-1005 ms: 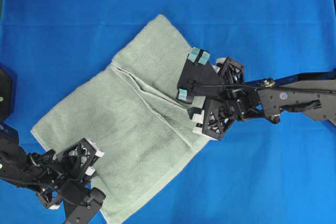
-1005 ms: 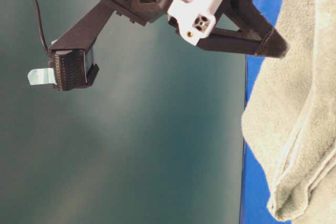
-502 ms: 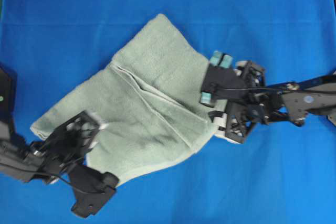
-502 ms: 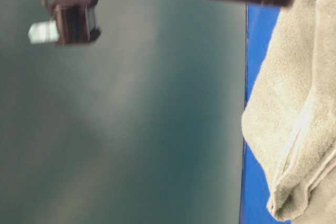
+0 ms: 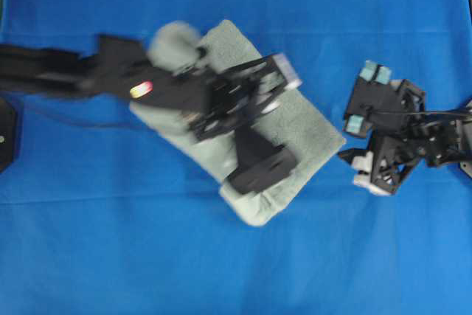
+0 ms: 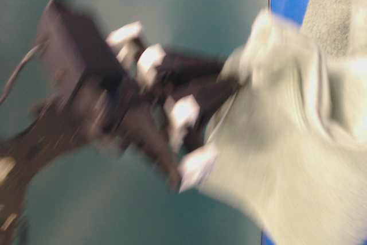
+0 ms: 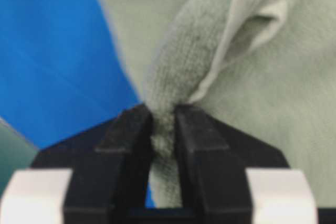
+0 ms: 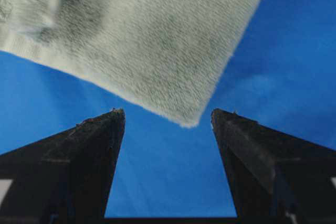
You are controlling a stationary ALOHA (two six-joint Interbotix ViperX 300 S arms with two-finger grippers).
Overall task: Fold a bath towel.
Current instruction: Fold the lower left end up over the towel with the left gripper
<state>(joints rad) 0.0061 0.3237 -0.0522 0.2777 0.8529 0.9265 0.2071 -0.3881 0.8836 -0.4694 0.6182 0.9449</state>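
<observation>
Near the middle of the blue cloth surface (image 5: 110, 241), a little toward its far edge, lies the one bath towel (image 5: 306, 127), bunched into a thick doubled bundle, so I'd judge the fold well under way with flattening and squaring still to do. Of the two grippers, the left gripper (image 7: 164, 124) is pinched tight on a ridge of towel, while the right gripper (image 8: 168, 124) hangs wide apart and empty beside the towel's corner.

Bath towel (image 5: 302, 127) lies folded mid-desk (image 5: 110, 241), left arm (image 5: 110, 79) stretched over it from left. Right gripper (image 5: 363, 98) sits on right, just beside towel's right corner, apart.
</observation>
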